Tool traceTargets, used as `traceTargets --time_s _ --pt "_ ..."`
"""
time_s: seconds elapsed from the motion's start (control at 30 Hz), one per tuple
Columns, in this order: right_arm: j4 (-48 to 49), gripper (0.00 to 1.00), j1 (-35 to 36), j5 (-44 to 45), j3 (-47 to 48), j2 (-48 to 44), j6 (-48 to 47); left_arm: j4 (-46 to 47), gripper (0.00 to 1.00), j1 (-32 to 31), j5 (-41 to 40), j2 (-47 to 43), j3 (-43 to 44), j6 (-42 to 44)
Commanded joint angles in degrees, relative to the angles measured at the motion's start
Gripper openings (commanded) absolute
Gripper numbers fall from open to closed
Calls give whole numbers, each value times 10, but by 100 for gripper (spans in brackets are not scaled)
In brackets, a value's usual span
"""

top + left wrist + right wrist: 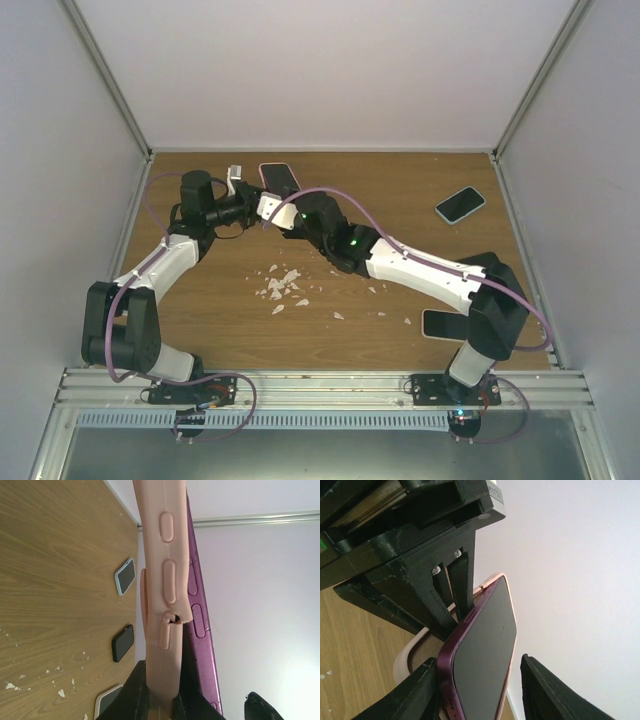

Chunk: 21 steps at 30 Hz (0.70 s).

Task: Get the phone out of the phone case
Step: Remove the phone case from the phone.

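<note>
Up by the far edge of the desk (400,200), left gripper (162,695) clamps the case (167,555); right gripper (479,680) straddles the phone (485,645), half open, not yet gripping.

Pink phone case (165,555), side torn; purple phone (482,665) partly out, both mid-air.

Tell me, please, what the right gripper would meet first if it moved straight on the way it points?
The phone, standing between the right gripper's open fingers; behind it, probably the left gripper holding the phone case, though depth is unclear.
</note>
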Motion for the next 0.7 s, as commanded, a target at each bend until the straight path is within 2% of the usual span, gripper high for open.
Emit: traceTargets --time_s 0.0,0.13,0.47,0.67 --pt "62 42 -10 73 -23 9 -54 76 0 -4 43 -12 4 -1" --pt "63 39 -10 59 -26 14 -61 78 0 -16 43 -12 1 3" --pt "70 43 -24 55 -24 36 -64 73 0 -20 44 -25 0 17" --pt "71 35 -43 49 -10 44 -65 74 0 -24 40 -34 -12 17"
